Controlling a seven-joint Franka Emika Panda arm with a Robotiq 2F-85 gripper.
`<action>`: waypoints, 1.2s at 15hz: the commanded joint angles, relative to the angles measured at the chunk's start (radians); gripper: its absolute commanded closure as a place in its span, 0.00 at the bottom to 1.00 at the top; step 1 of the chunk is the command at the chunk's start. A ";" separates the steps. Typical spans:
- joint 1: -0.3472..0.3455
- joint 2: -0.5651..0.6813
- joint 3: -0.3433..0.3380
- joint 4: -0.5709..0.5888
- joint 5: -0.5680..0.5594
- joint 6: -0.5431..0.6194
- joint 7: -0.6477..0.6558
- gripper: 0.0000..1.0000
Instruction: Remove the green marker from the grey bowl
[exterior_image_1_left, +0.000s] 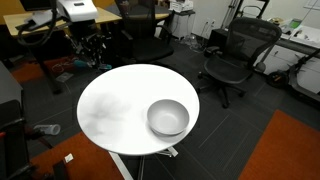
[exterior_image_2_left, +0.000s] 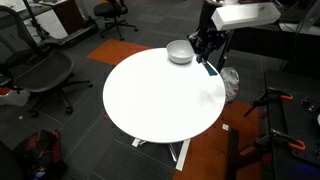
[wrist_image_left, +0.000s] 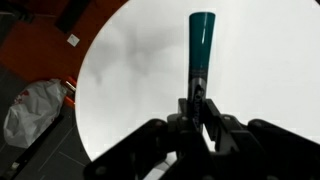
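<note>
My gripper (wrist_image_left: 197, 95) is shut on the dark lower end of the teal-green marker (wrist_image_left: 201, 40), which points away from it over the white table (wrist_image_left: 260, 90). In an exterior view the gripper (exterior_image_2_left: 207, 50) holds the marker (exterior_image_2_left: 211, 68) above the table's edge, just beside the grey bowl (exterior_image_2_left: 179, 52) and outside it. The grey bowl (exterior_image_1_left: 168, 118) sits near the table's rim and looks empty. In the other exterior view the gripper (exterior_image_1_left: 95, 48) hangs at the far side of the table, and I cannot make out the marker there.
The round white table (exterior_image_1_left: 115, 110) stands on a single pedestal. Black office chairs (exterior_image_1_left: 232, 55) (exterior_image_2_left: 45, 70) stand around it. A white plastic bag (wrist_image_left: 33, 105) lies on the floor next to the table. Orange carpet (exterior_image_1_left: 285, 150) borders the dark floor.
</note>
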 joint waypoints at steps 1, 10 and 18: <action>0.011 0.023 0.021 -0.064 -0.053 0.143 0.110 0.95; 0.064 0.203 -0.013 -0.055 -0.162 0.317 0.277 0.95; 0.119 0.374 -0.064 -0.005 -0.088 0.398 0.244 0.95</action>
